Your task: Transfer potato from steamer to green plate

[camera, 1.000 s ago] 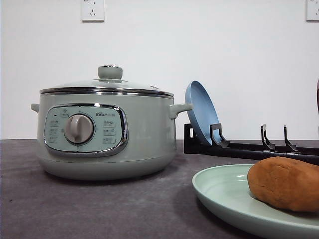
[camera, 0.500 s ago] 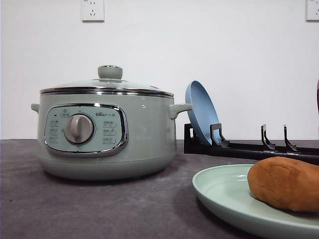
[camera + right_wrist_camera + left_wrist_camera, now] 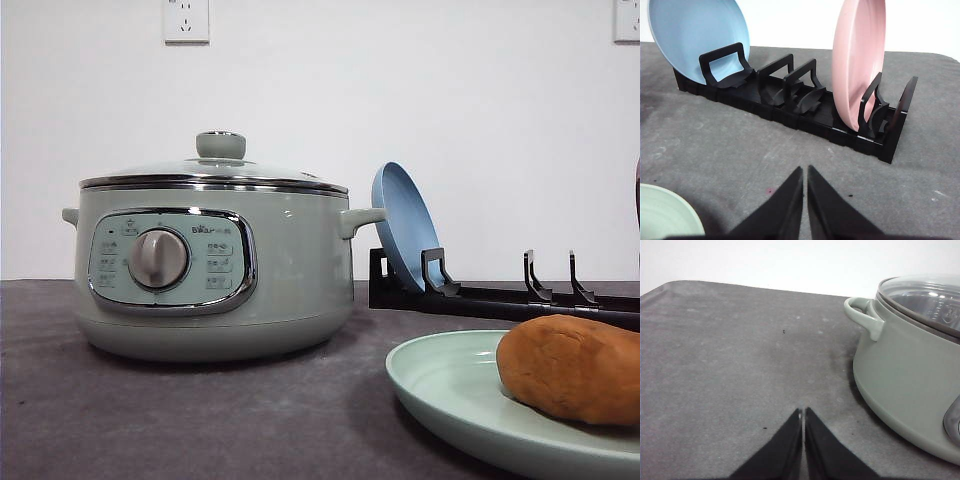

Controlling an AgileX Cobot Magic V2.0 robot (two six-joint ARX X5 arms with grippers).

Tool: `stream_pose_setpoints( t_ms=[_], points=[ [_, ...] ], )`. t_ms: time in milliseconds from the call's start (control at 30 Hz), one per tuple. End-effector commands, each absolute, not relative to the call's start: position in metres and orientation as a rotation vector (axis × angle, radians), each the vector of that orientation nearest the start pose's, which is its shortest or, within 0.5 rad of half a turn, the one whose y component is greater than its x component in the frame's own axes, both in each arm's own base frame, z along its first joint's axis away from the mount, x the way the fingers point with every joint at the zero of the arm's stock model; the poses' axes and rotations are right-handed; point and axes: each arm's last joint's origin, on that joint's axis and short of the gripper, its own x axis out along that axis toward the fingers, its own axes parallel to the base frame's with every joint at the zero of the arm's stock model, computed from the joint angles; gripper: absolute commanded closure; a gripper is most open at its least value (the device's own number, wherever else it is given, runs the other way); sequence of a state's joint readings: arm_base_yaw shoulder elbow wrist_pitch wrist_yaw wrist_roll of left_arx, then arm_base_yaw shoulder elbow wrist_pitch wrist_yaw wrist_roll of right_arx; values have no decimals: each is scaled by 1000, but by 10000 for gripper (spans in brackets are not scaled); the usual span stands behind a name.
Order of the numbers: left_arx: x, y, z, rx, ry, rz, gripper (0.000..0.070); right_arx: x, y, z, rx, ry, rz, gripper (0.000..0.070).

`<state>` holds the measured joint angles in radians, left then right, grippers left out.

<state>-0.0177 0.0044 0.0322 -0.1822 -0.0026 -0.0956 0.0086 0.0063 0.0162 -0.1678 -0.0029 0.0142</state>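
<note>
The orange-brown potato [image 3: 572,368] lies on the green plate [image 3: 450,395] at the front right of the table. The sage-green steamer [image 3: 210,265] stands at the left with its glass lid on; its handle and side show in the left wrist view as steamer [image 3: 905,365]. My left gripper [image 3: 803,412] is shut with nothing in it, low over bare grey table beside the steamer. My right gripper [image 3: 805,170] is shut and empty too, facing the dish rack, with the green plate's rim [image 3: 665,212] at its side.
A black dish rack [image 3: 790,107] stands behind the plate, holding a blue plate [image 3: 697,35] and a pink plate [image 3: 860,60] upright. In the front view the rack [image 3: 500,295] and blue plate [image 3: 402,225] sit right of the steamer. Grey table [image 3: 715,365] lies open left of the steamer.
</note>
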Motion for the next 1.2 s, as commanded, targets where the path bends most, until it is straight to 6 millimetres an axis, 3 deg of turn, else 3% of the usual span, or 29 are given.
stream_pose_setpoints(
  t_ms=[0,1167],
  points=[
    [96,-2,149,-96,179,-5,700,96,1,152,6,149,11,699],
    [96,-2,149,-96,179,-5,700,96,1,152,6,149,11,699]
  ],
)
